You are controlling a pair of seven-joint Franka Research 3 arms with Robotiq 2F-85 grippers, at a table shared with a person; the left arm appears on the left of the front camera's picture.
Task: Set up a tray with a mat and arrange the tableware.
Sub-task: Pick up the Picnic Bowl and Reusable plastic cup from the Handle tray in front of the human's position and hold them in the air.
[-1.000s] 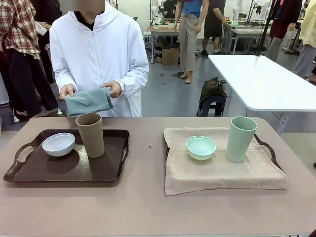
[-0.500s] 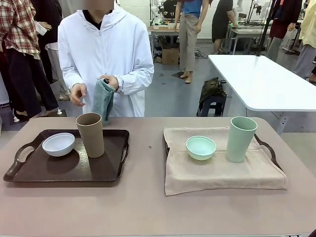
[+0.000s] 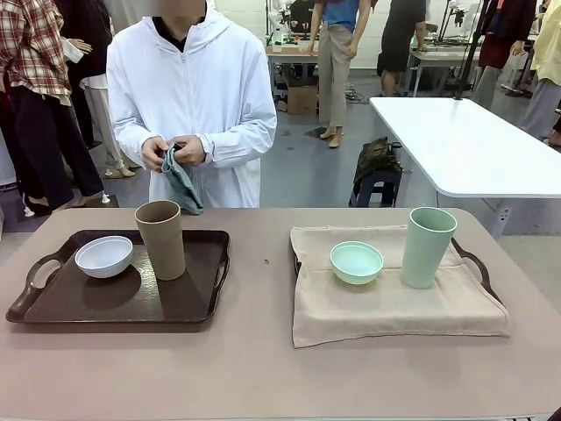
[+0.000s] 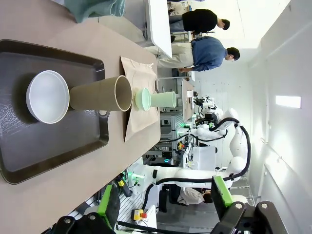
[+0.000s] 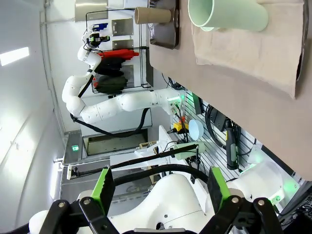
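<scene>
Left end of the bench: the dark tray [image 3: 53, 307] is bare of any mat, the white bowl [image 3: 103, 256] sits near its left handle, and the tan cup [image 3: 161, 239] is just beside it, toward the tray's far edge. Beyond the bench's far edge, the person's hands [image 3: 175, 151] bunch a green cloth [image 3: 181, 186]. Right end: a beige mat [image 3: 394, 307] drapes the second tray [image 3: 478, 263], with the green bowl [image 3: 357, 262] and green cup [image 3: 428, 247] upright on it. The left gripper [image 4: 163, 207] is released, jaws wide and empty; the right gripper [image 5: 160, 190] is likewise. Best play, I'd say: lift bowl and cup clear first, then lay the cloth flat, squared to the tray's corners.
</scene>
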